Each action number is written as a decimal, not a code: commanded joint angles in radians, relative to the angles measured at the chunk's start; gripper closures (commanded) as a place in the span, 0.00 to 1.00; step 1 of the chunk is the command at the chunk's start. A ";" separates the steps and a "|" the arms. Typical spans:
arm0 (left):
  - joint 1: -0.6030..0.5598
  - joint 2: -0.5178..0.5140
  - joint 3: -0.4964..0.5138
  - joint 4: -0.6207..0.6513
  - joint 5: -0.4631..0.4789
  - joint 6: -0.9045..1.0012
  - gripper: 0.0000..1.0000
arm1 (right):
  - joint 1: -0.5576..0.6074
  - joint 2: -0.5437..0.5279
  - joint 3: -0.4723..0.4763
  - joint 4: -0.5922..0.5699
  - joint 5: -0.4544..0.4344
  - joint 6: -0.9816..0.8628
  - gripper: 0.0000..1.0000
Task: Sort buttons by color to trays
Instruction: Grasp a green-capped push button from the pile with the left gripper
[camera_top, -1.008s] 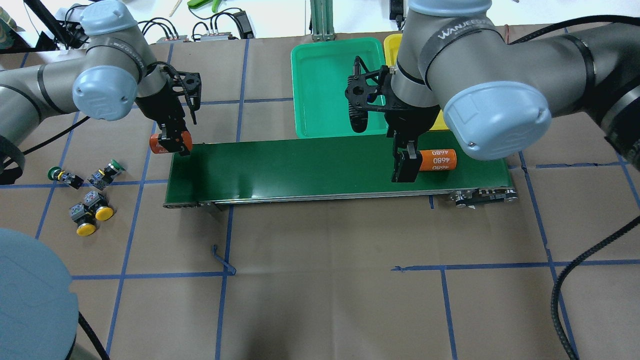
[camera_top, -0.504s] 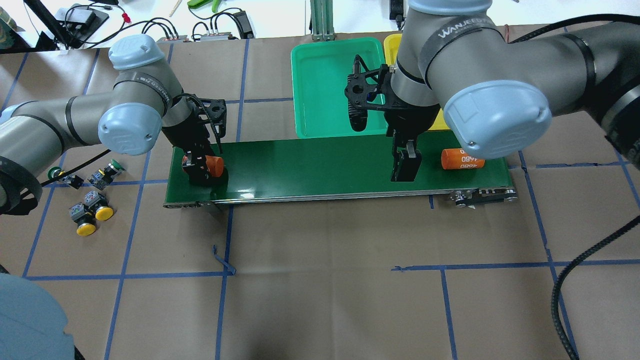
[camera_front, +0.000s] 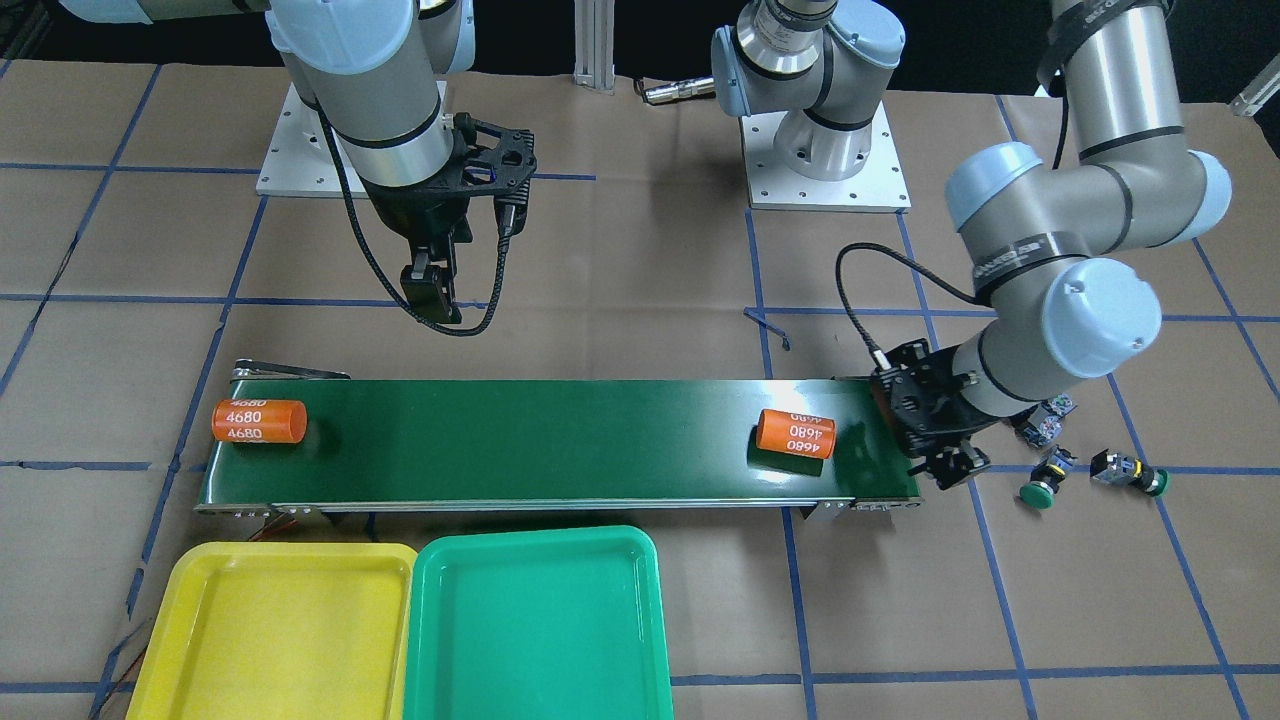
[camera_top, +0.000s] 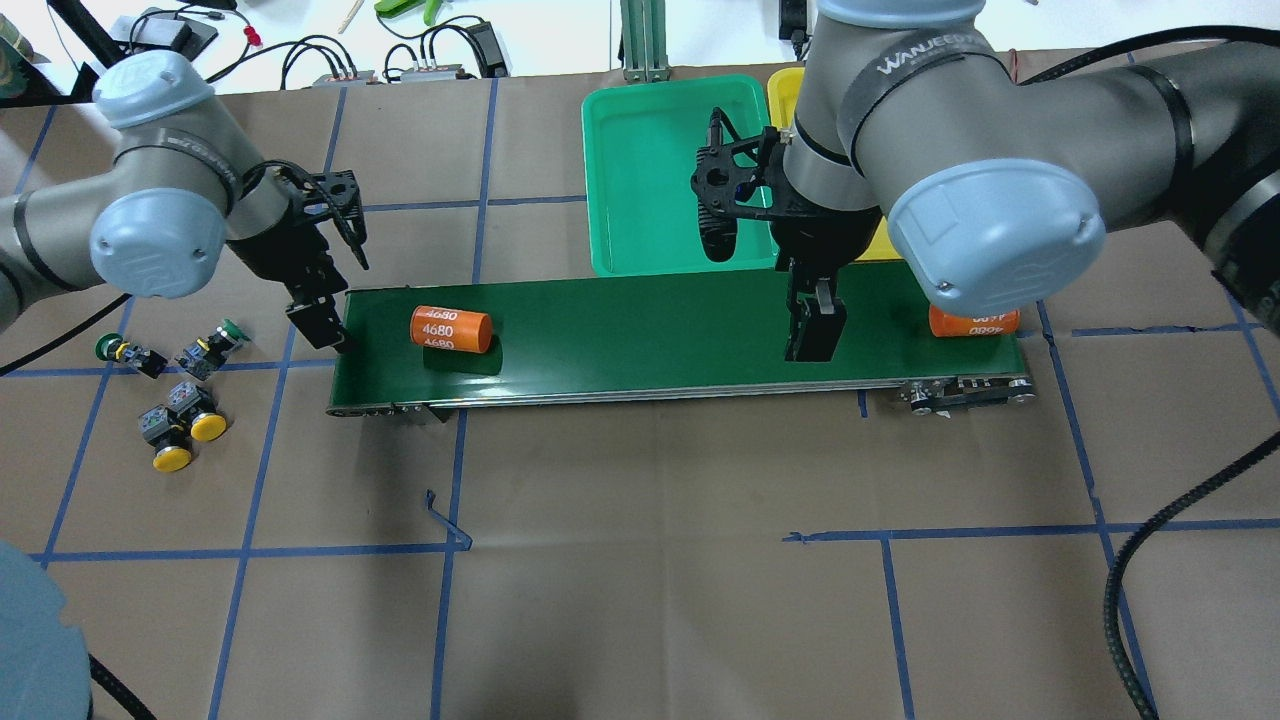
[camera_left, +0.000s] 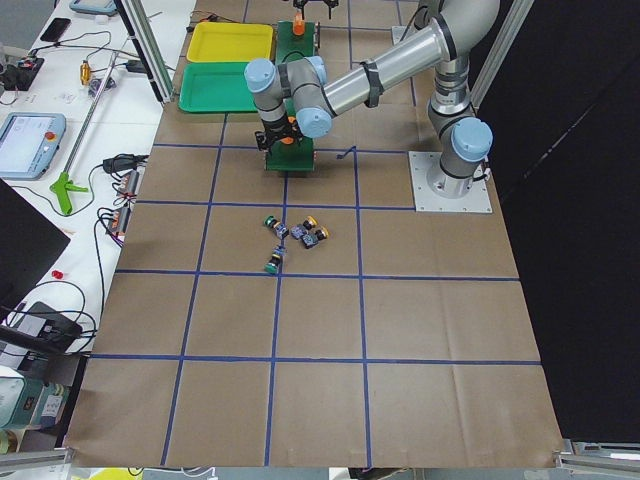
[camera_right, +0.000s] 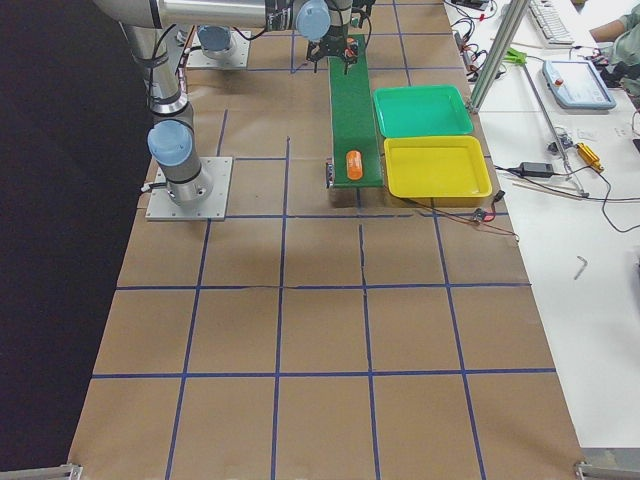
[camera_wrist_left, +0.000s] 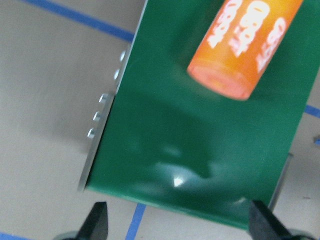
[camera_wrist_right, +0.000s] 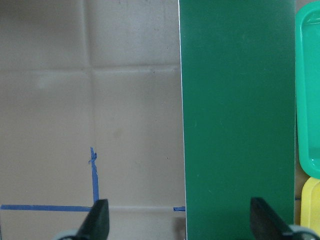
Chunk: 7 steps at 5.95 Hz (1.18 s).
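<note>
Jaws spread and empty, like the right gripper's (camera_top: 815, 337) at the conveyor belt's (camera_top: 640, 330) long edge, the left gripper (camera_top: 318, 325) is hovering at the belt's end and should be lowering squarely astride one of the four buttons (camera_top: 187, 398) lying on the table off that end, nudging no neighbour.

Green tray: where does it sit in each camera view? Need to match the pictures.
Front-facing: green tray at bottom centre.
Overhead: green tray at top centre.
Exterior left: green tray at top left.
Exterior right: green tray at upper right.
Left wrist: not in it.
Right wrist: green tray along the right edge.
Shared landmark: the conveyor belt, in all six views.
</note>
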 joint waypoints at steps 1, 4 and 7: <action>0.166 -0.036 0.036 0.041 -0.003 -0.058 0.02 | -0.001 0.000 0.004 0.000 -0.002 0.000 0.00; 0.225 -0.161 0.048 0.235 0.086 -0.147 0.02 | -0.001 -0.002 0.005 0.002 -0.002 0.000 0.00; 0.249 -0.212 0.040 0.234 0.102 -0.138 0.19 | -0.001 -0.003 0.005 -0.001 0.000 0.000 0.00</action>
